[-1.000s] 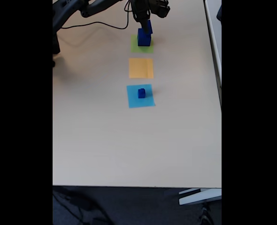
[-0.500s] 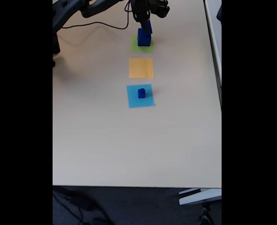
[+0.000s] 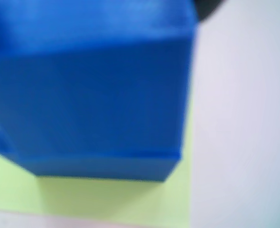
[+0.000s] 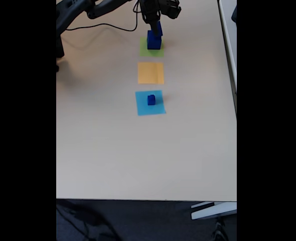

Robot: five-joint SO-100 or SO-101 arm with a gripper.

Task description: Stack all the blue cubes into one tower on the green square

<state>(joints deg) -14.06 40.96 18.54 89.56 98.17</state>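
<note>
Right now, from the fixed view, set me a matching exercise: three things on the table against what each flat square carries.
Things:
1. green square
2. orange square
3. light-blue square

States:
A. carries one small blue cube
B. carries nothing
C. carries the large blue cube, with another blue cube over it and the gripper down there

Pairs: 1-C, 2-B, 3-A

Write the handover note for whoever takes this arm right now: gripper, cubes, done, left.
Gripper: down over the large cube on the green square; open or shut cannot be told.
Cubes: the large cube sits on the green square with the medium cube over it. The small cube sits alone on the light-blue square. The orange square is bare.
Done: medium cube brought over the large one; whether it has been released cannot be told.
Left: release the medium cube on the large one if it is still held, then fetch the small cube and put it on top.
</note>
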